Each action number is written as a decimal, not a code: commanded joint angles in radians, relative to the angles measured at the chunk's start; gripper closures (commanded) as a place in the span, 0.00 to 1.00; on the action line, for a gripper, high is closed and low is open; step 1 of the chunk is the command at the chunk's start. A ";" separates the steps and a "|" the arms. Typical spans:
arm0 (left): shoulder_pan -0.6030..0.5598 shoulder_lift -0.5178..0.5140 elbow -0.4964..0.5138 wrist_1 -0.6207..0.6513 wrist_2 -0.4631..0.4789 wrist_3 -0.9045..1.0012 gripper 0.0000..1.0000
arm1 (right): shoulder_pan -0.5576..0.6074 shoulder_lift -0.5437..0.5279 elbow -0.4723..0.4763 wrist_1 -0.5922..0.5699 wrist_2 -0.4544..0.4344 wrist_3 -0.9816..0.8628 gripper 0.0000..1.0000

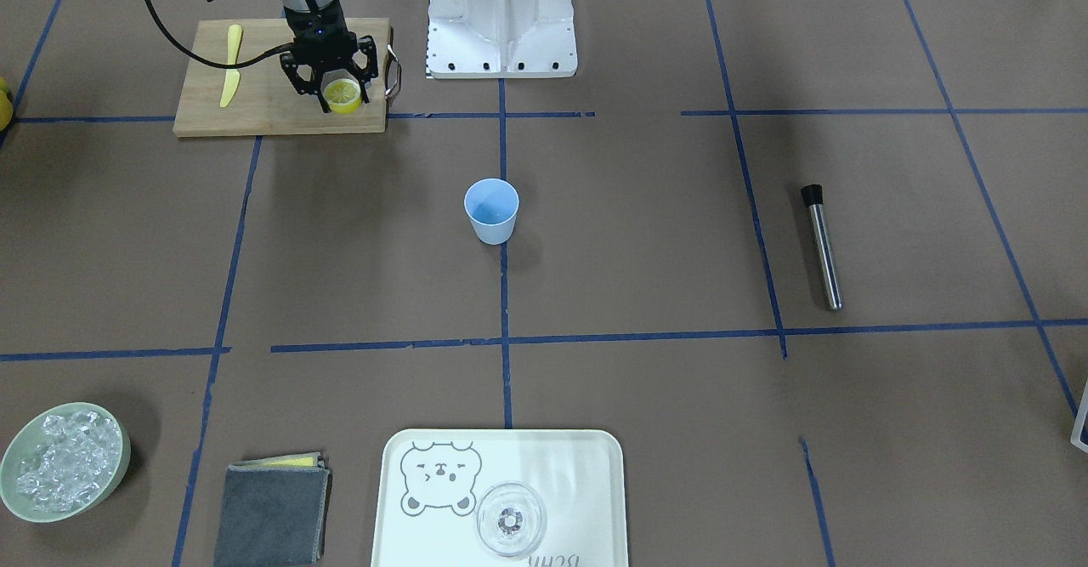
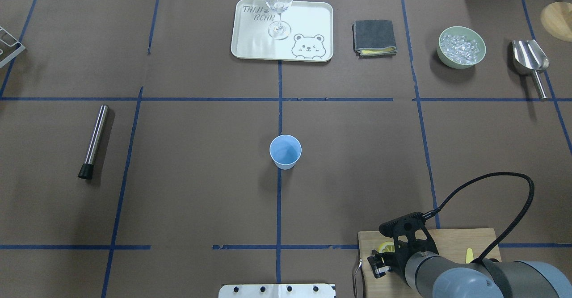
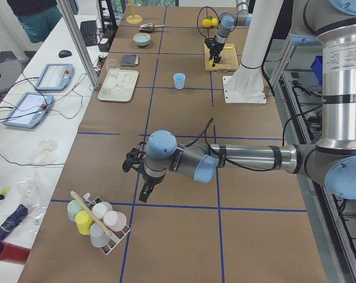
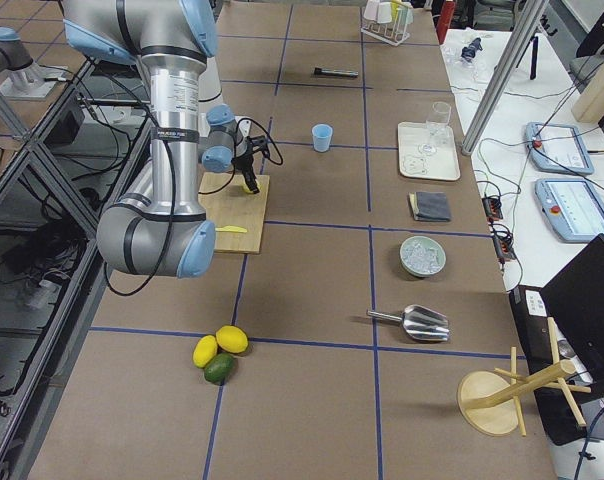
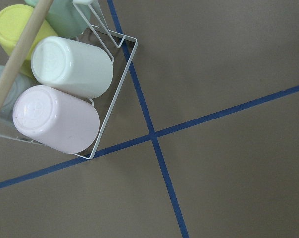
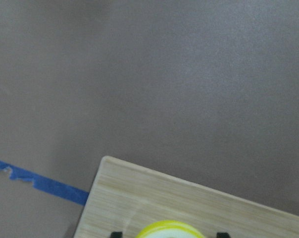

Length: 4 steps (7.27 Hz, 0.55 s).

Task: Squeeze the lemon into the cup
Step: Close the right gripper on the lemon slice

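The lemon (image 1: 343, 95), a yellow slice with a pale rind, lies on the wooden cutting board (image 1: 263, 116) near its corner. It also shows in the overhead view (image 2: 385, 247) and at the bottom edge of the right wrist view (image 6: 169, 229). My right gripper (image 1: 345, 104) is down at the board, open, with one finger on each side of the slice and a gap on both sides. The light-blue cup (image 1: 491, 210) stands upright at the table's middle (image 2: 285, 151), well away from the board. My left gripper (image 3: 137, 180) hovers over the far end of the table; it is open.
A slim yellow knife (image 1: 230, 76) lies on the board. A steel muddler (image 1: 823, 248), a bear tray (image 1: 586, 465) with a glass, a grey cloth (image 1: 272, 512) and a bowl of ice (image 1: 64, 461) lie around. A cup rack (image 5: 65, 99) is below the left wrist.
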 commanded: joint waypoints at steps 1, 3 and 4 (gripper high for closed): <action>-0.001 0.000 -0.002 0.000 0.000 0.000 0.00 | 0.005 -0.004 0.006 0.000 0.000 0.000 0.49; -0.002 0.002 0.000 0.000 0.000 0.000 0.00 | 0.012 -0.009 0.031 -0.023 0.003 -0.002 0.51; -0.001 0.002 -0.002 0.000 0.000 0.000 0.00 | 0.014 0.001 0.063 -0.073 0.014 -0.002 0.51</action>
